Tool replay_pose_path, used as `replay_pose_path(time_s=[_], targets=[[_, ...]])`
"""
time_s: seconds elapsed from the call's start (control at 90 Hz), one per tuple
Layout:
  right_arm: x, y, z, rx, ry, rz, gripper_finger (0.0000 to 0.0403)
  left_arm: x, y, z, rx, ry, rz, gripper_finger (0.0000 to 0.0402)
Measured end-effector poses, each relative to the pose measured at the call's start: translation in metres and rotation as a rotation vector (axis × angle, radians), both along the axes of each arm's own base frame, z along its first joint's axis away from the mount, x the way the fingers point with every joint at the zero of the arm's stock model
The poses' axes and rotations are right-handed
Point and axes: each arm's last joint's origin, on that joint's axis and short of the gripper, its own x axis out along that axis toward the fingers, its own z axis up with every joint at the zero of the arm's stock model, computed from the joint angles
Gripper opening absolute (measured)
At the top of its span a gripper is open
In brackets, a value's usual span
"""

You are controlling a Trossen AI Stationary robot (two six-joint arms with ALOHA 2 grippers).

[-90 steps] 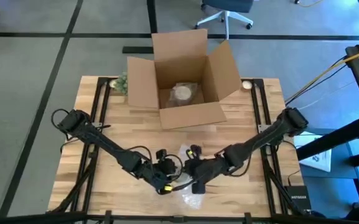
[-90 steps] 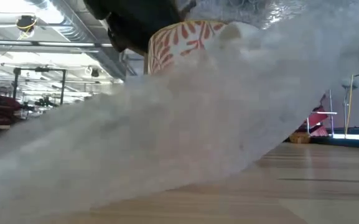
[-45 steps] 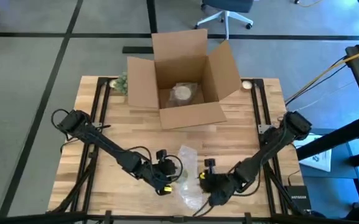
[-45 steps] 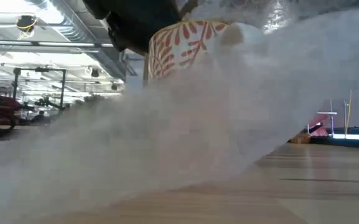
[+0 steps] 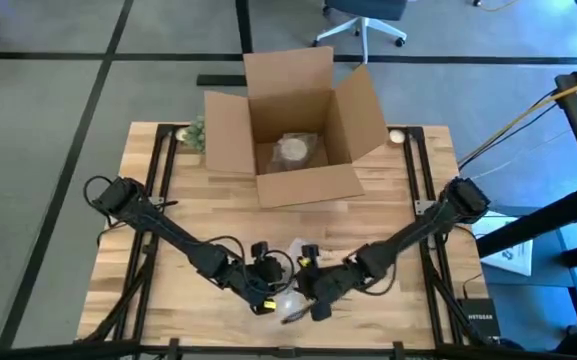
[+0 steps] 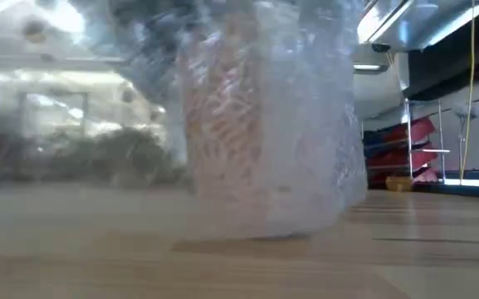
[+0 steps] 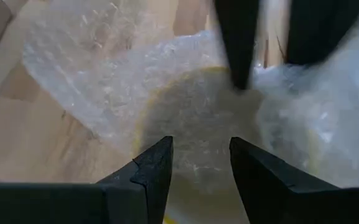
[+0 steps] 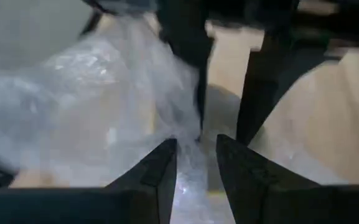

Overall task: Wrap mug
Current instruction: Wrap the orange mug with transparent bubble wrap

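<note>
The mug (image 6: 256, 133), white with a red leaf pattern, stands on its base near the table's near edge, shrouded in clear bubble wrap (image 6: 322, 100). My left gripper (image 7: 199, 146) is over the mug's mouth (image 7: 198, 112) with its fingers apart, on the mug's left side in the high view (image 5: 268, 283). My right gripper (image 8: 196, 144) is close on the mug's right (image 5: 306, 285), its fingers apart at the bubble wrap (image 8: 104, 106). Wrap covers the mug's mouth. My left gripper points down at the mug's mouth. Wrap lies between its fingers, and I cannot tell whether they touch the mug or the wrap. My right gripper is open at a gathered part of the bubble wrap (image 8: 191, 127), its two fingers apart, slanting in from the table's right. The wrap runs from there over the mug; one layer or several, I cannot tell.
An open cardboard box (image 5: 298, 185) stands at the far middle with a wrapped bundle (image 5: 293, 150) inside. A small green thing (image 5: 196, 130) lies at its left and a small round thing (image 5: 396, 136) at its right. Bare wood shows left and right of the arms.
My right gripper pulled the bubble wrap out toward the table's near right, then came back left to the mug with it. The sheet, which sloped slack in front of the mug, now stands folded up around and over it. The mug has stayed in place.
</note>
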Motion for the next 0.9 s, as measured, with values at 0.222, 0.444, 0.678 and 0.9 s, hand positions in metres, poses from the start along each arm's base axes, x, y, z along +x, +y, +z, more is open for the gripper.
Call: replay_pose_path(time_s=[0.222, 0.444, 0.678, 0.9], targets=[[0.01, -0.007, -0.015, 0.095, 0.084, 0.014, 0.0099, 0.001, -0.001, 0.001, -0.006, -0.013, 0.0, 0.0144], [0.008, -0.006, -0.022, 0.122, 0.142, 0.005, 0.0099, -0.004, -0.002, 0.023, -0.041, -0.012, -0.032, 0.0144], [0.009, -0.009, -0.026, 0.103, 0.182, 0.002, 0.0099, -0.019, -0.008, 0.068, -0.12, -0.13, -0.046, 0.0144], [0.01, -0.009, -0.023, 0.1, 0.155, -0.01, 0.0099, -0.009, -0.009, 0.053, -0.115, -0.114, -0.032, 0.0144]])
